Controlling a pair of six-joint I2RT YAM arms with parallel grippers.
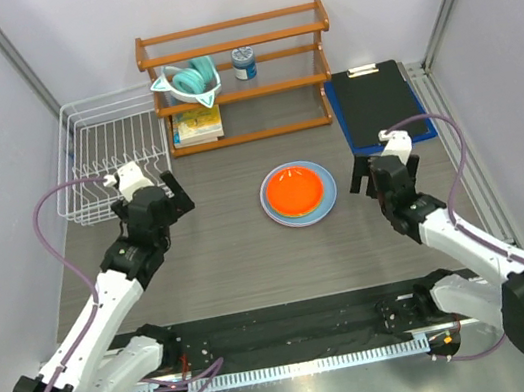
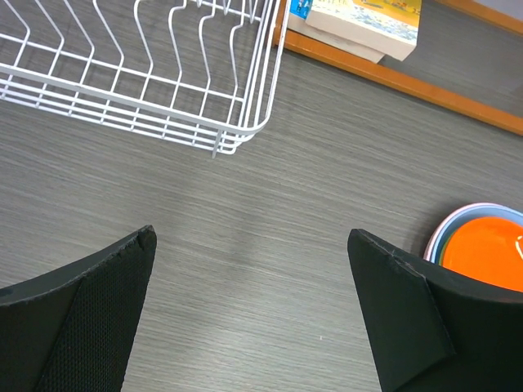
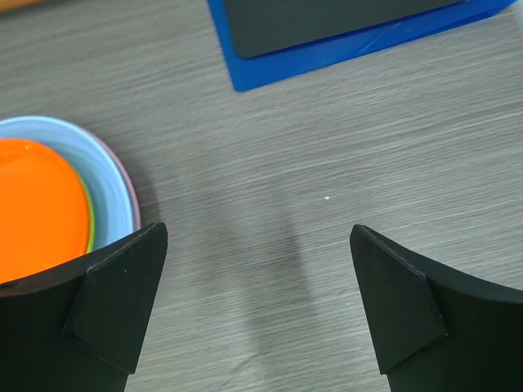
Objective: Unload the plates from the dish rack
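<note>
The left gripper (image 2: 252, 245) has its fingers spread wide with only bare table (image 2: 245, 212) between them, holding and touching nothing. The right gripper (image 3: 260, 237) is just as wide apart, and nothing is held there either. Ahead of the left fingers and off to their left stands the dish rack (image 2: 229, 139), its near corner apart from the fingertips. Past the left gripper's right finger, the edge of the stack of plates (image 2: 478, 245) shows. For the right gripper, the same stack sits just beside and partly behind its left finger (image 3: 122, 286), while a blue board (image 3: 343, 53) carrying a black clipboard (image 3: 327, 16) lies ahead of the fingertips. Nothing stands between either pair of fingers and the table. From overhead the stack reads as an orange plate (image 1: 294, 190) on a light blue plate (image 1: 328, 189), lying on the table between the two arms and well apart from the rack. Both wrist views also show a lime green rim and a pink rim in that stack. The overhead view shows the wooden shelf (image 1: 239, 78) behind, with a teal bowl (image 1: 189, 79), a can (image 1: 244, 62) and books (image 1: 197, 124).
</note>
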